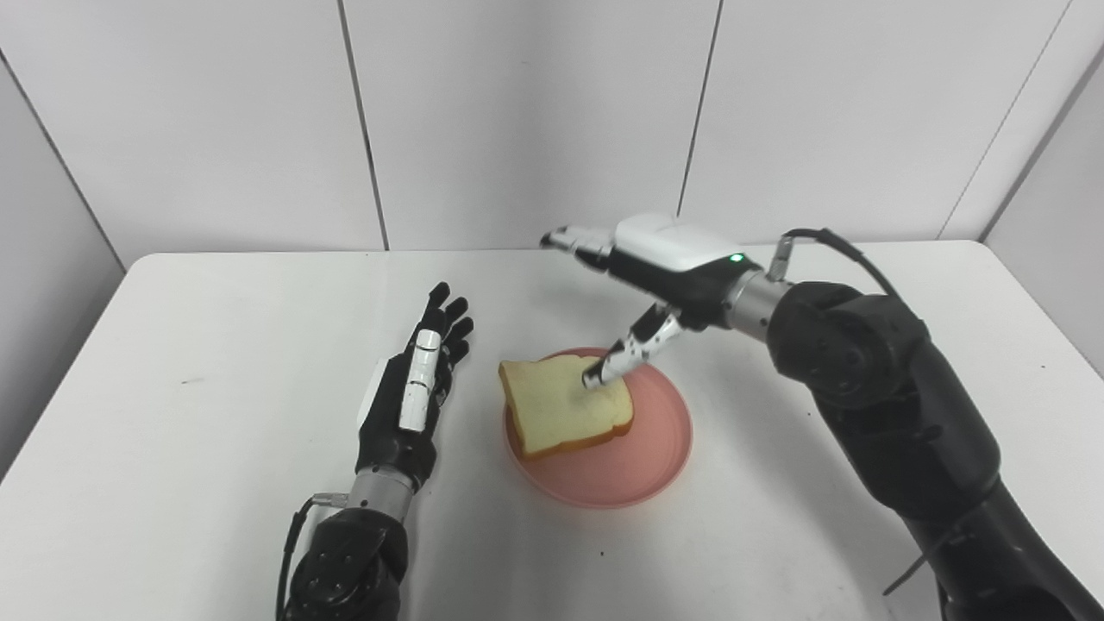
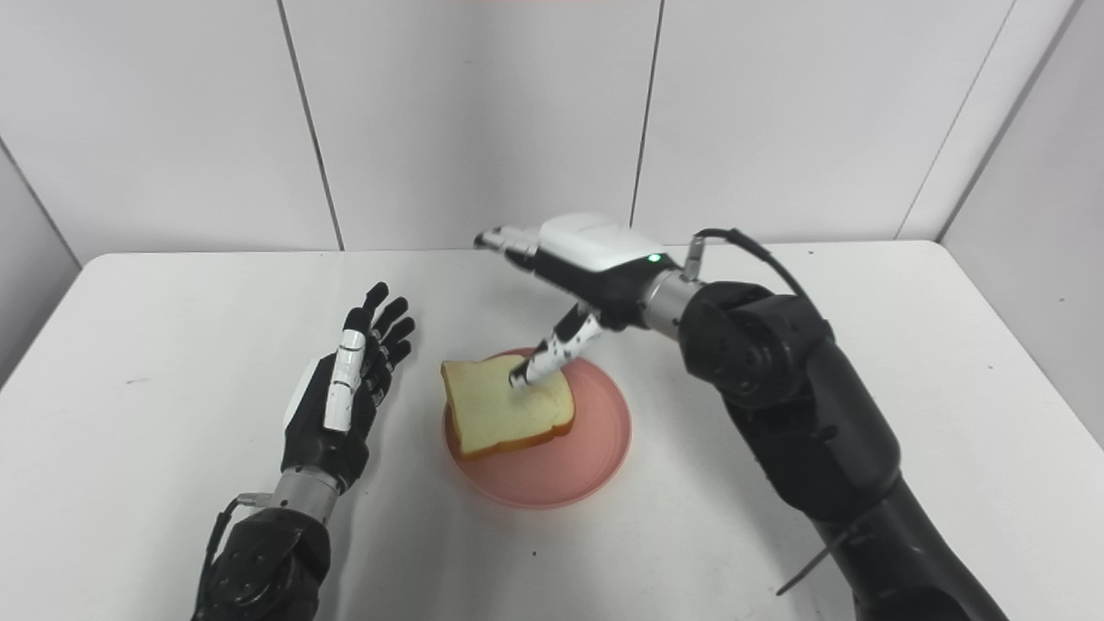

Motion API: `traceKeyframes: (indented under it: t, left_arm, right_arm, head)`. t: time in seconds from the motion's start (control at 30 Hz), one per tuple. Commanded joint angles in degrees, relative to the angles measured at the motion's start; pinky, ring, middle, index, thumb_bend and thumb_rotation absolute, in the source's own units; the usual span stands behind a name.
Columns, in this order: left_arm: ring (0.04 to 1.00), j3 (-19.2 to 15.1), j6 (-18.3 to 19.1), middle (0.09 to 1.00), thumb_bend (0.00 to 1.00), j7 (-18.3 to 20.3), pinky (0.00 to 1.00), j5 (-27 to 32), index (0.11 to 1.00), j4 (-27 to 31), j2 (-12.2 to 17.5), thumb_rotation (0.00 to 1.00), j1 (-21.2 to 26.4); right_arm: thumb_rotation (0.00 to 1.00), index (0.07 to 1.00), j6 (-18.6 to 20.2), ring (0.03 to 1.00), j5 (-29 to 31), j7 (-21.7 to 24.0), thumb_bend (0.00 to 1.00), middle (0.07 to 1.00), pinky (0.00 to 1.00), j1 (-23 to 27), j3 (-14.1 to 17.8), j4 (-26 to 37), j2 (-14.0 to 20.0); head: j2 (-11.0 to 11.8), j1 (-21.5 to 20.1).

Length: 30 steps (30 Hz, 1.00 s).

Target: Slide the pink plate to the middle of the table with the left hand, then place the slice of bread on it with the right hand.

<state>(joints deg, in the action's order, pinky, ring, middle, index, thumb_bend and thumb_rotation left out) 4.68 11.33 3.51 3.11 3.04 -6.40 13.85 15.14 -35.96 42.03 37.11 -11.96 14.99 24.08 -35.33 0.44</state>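
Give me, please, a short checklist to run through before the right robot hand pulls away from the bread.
1. Pink plate near the table's middle: ok.
2. Slice of bread on the plate: ok, though it overhangs the left rim.
3. Right robot hand fingers apart: ok.
4. Thumb clear of the bread: cannot tell; its tip looks to be touching.
5. Left robot hand open, apart from the plate: ok.
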Motion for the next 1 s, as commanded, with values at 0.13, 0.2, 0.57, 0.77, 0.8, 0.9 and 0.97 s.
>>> traceKeyframes:
  t: [0.13, 0.2, 0.57, 0.77, 0.8, 0.9, 0.97]
  left_arm:
    - [0.964, 0.0, -3.6, 0.976, 0.73, 0.9, 0.99, 0.6, 0.983, 1.3, 0.7, 0.99, 1.1]
    - [0.962, 0.0, -4.2, 0.973, 0.72, 0.9, 0.99, 0.6, 0.978, 0.9, 0.9, 1.0, 1.0]
    - [0.95, 0.7, -7.6, 0.965, 0.72, 0.9, 0.96, -0.9, 0.965, -0.9, 2.1, 1.0, 0.4]
    - [0.96, 0.6, -9.1, 0.972, 0.71, 2.0, 0.96, 0.2, 0.969, -2.1, 2.4, 1.0, 0.1]
    - [0.964, 0.6, -9.3, 0.976, 0.69, 2.2, 0.97, 0.2, 0.974, -2.1, 2.5, 1.0, 0.1]
    - [0.974, 0.5, -10.1, 0.987, 0.68, 3.3, 0.98, 0.7, 0.989, -2.8, 3.0, 1.0, 0.0]
    - [0.974, 0.5, -10.7, 0.987, 0.67, 3.5, 0.98, 1.0, 0.99, -3.3, 3.0, 1.0, -0.1]
  right_arm:
    - [0.92, 1.0, 6.7, 0.985, 3.7, -9.9, 0.89, 1.0, 0.86, -8.4, 6.4, 1.4, -5.3]
    - [0.98, 1.0, 8.2, 0.992, 4.9, -11.7, 0.86, 1.0, 0.88, -10.8, 7.6, 1.9, -7.0]
    - [1.0, 1.0, -3.9, 1.0, 21.6, -29.7, 0.83, 1.0, 0.99, -23.0, 14.0, -3.2, -20.4]
    - [1.0, 1.0, -12.7, 1.0, 27.9, -36.6, 0.75, 1.0, 1.0, -25.5, 15.9, -6.8, -24.8]
    - [1.0, 1.0, -13.3, 1.0, 28.6, -37.2, 0.73, 1.0, 1.0, -25.8, 16.0, -7.0, -25.2]
    - [1.0, 1.0, -14.7, 1.0, 30.2, -38.4, 0.67, 1.0, 1.0, -26.5, 15.8, -7.8, -25.5]
    - [1.0, 1.0, -15.4, 1.0, 30.3, -39.1, 0.66, 1.0, 1.0, -27.1, 15.4, -8.2, -25.5]
  head:
    - [1.1, -0.2]
    - [1.4, 0.0]
    - [3.6, -0.1]
    - [4.4, -0.4]
    - [4.6, -0.4]
    - [5.2, -0.1]
    - [5.5, 0.2]
